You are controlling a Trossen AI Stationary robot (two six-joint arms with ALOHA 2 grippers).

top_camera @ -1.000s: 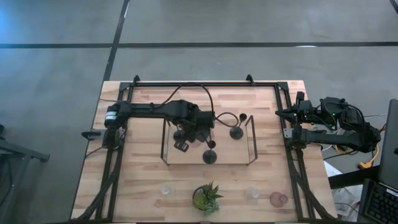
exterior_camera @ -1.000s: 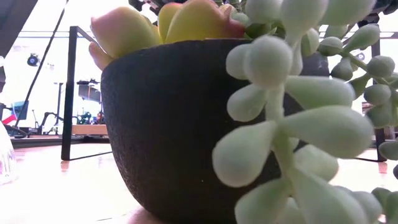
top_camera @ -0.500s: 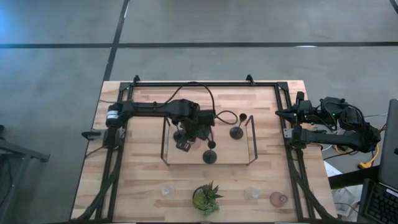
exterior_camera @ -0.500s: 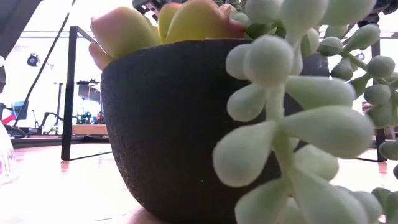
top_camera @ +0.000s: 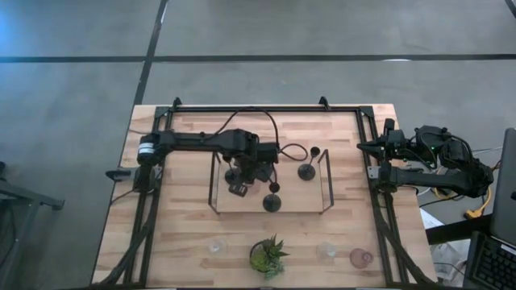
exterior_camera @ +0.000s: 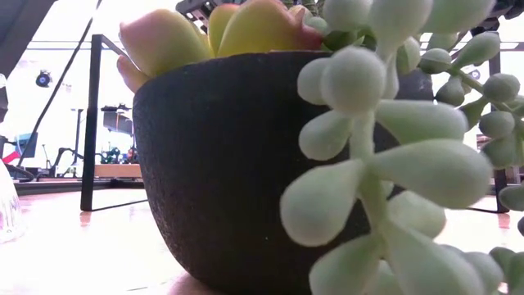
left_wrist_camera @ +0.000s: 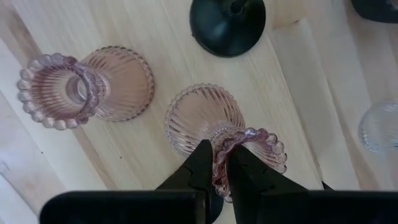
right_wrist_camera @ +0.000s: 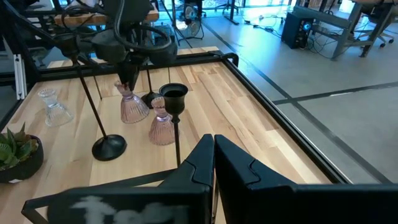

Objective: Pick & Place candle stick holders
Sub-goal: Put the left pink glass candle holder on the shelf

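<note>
My left gripper (top_camera: 250,171) reaches over the black wire-framed wooden tray (top_camera: 310,205) and is shut on a pink glass holder (left_wrist_camera: 202,115). A second pink holder (left_wrist_camera: 81,87) stands on its foot beside it; both show in the right wrist view (right_wrist_camera: 161,127). Three black holders (top_camera: 306,170) (top_camera: 272,201) stand on their round bases in the tray. Two clear glass holders (top_camera: 215,246) (top_camera: 326,250) and a third pink one (top_camera: 360,258) stand near the table's near edge. My right gripper (right_wrist_camera: 213,155) is shut and empty at the table's right edge. My left gripper pinches the beaded rim of the pink holder's cup (left_wrist_camera: 239,138) between its two fingers, which stand on either side of the cup wall. The fingers come from above, pointing down. The holder stays upright below them; whether its foot (left_wrist_camera: 199,112) touches the tray, I cannot tell.
The green potted plant (top_camera: 268,256) stands at the middle of the near edge and fills the low view (exterior_camera: 213,164). The tray's upright wire ends (top_camera: 328,181) rise on its left and right. Bare wood lies on either side of the tray.
My left gripper has come down slightly over the tray, still shut on the pink holder.
</note>
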